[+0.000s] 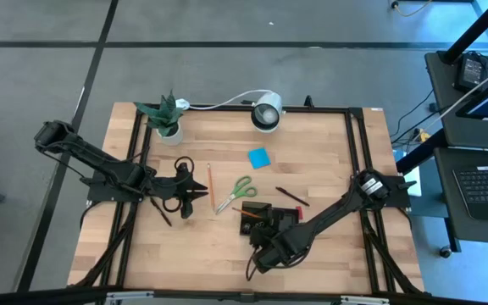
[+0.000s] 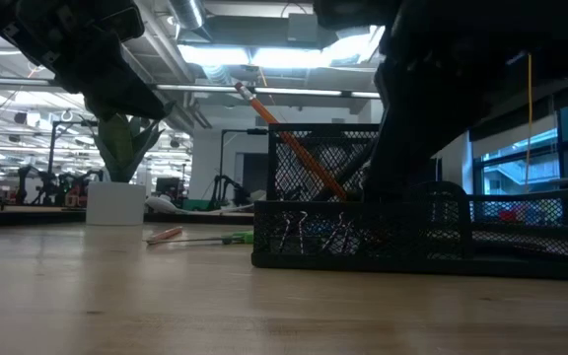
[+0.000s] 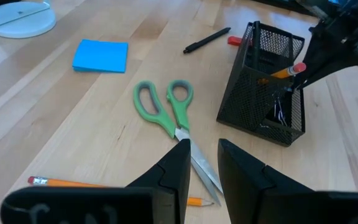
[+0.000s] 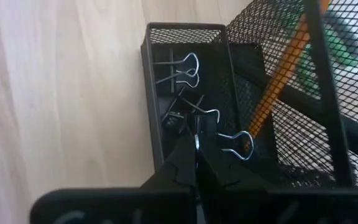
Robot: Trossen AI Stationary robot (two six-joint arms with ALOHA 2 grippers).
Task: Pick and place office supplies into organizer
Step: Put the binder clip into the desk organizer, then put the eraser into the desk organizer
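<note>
The organizer [image 1: 255,218] is a black mesh tray [image 3: 263,93] with a tall and a low compartment. An orange pencil [image 4: 278,81] leans in the tall one. Several black binder clips [image 4: 179,68] lie in the low one. My right gripper [image 4: 196,163] is shut over the low compartment, pointing steeply down, with a binder clip [image 4: 225,140] at its tips. Green-handled scissors [image 3: 166,109], a blue sticky-note pad [image 3: 101,56], a black pen [image 3: 207,40], a small red piece [image 3: 234,41] and another pencil [image 3: 104,185] lie flat on the table. My left gripper [image 3: 205,171] hovers part open to the left of the scissors. My right gripper pinches a thin silver wire handle [image 4: 196,138] of the binder clip between its two fingertips, coming from above and slanting down. The clip's other wire loop [image 4: 236,144] sticks out beside the fingers. Whether the clip rests on the tray floor, I cannot tell.
A potted plant [image 1: 166,120] and a white round lamp [image 1: 267,113] with its cable stand at the table's far edge. Black frame rails [image 1: 354,144] run along the table's left and right sides. Bare wood lies near the front edge [image 1: 185,254].
</note>
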